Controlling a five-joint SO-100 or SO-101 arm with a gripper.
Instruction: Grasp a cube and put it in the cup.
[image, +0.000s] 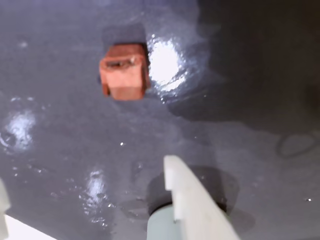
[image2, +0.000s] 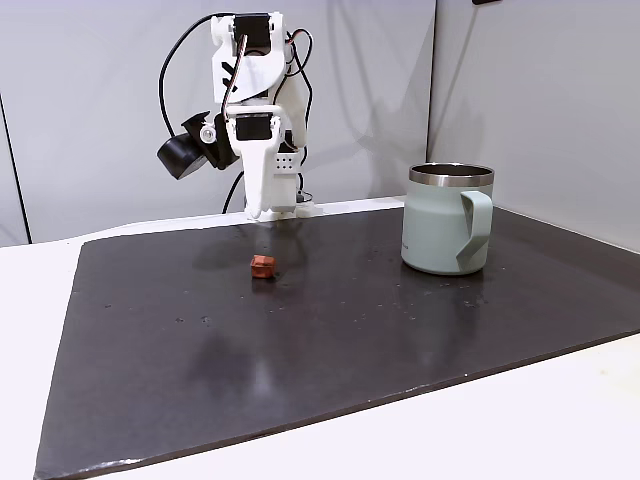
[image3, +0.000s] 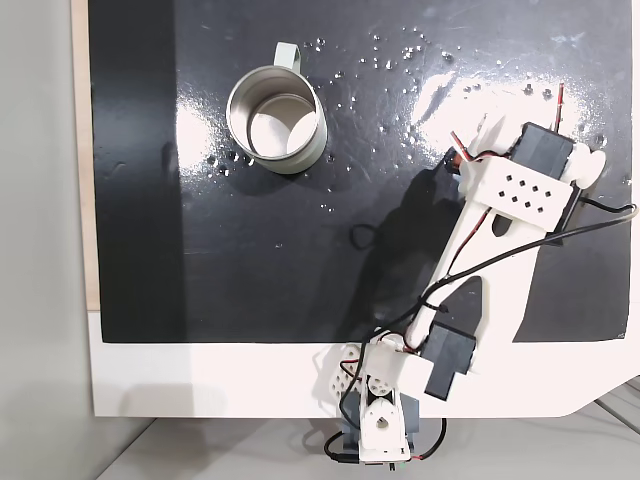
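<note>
Cube (image2: 263, 265) pickup has not begun: the end effector (image2: 256, 208), fingers apart and empty in the wrist view, hangs above it, the cube sits loose on the dark bench (image2: 330, 330), and the cup (image2: 449, 218) stands well apart, awaiting it.

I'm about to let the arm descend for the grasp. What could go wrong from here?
The cube is tiny and sits off to the upper left of the gripper finger in the wrist view, so a straight descent may miss or nudge it away. Glare on the glossy mat beside it could blur its edge. The cup stands far off, risking a drop in transit.
</note>
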